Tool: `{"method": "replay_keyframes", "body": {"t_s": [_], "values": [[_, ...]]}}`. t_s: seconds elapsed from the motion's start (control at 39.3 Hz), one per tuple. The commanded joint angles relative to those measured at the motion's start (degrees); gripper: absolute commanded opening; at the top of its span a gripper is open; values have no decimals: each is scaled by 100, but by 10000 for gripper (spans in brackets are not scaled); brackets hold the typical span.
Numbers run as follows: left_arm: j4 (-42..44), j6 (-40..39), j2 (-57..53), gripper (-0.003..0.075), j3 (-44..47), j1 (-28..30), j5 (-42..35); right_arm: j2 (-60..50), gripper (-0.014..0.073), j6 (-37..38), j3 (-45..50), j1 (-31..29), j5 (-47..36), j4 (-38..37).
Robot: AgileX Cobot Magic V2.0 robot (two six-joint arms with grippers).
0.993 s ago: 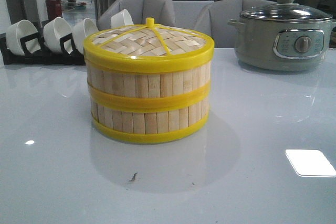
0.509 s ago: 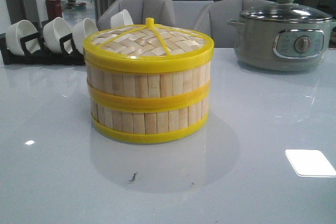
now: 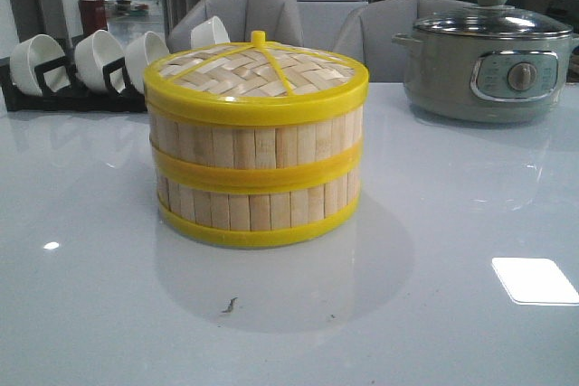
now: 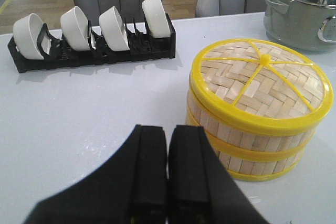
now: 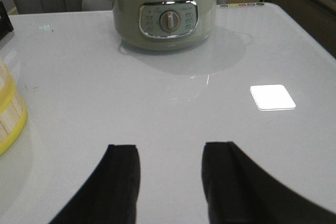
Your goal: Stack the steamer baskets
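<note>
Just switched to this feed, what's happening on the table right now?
Nothing is being held. The two steamer baskets already sit stacked one on the other on the white table, with the woven lid on top. The left gripper is shut and empty, hovering short of the stack. The right gripper is open over bare table, off to the side. A bowl rack and an electric pot stand behind.
</note>
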Motion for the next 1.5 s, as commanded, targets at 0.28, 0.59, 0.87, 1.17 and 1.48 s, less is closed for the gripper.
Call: {"method": "replay_keyframes", "body": {"t_s": [0.28,0.59,0.87,1.17,1.48], "values": [[16,-29,-1,85,-154,-55,-451,18,53,1,-139,-40,-346,-8],[16,-29,-1,85,-154,-55,-451,18,48,1,-139,-40,-347,-8],[16,-29,-1,85,-154,-55,-451,18,48,1,-139,-40,-347,-8],[16,-29,-1,85,-154,-55,-451,18,48,1,-139,-40,-347,-8],[176,-29,-1,85,-154,-55,-451,18,48,1,-139,-40,-347,-8]]}}
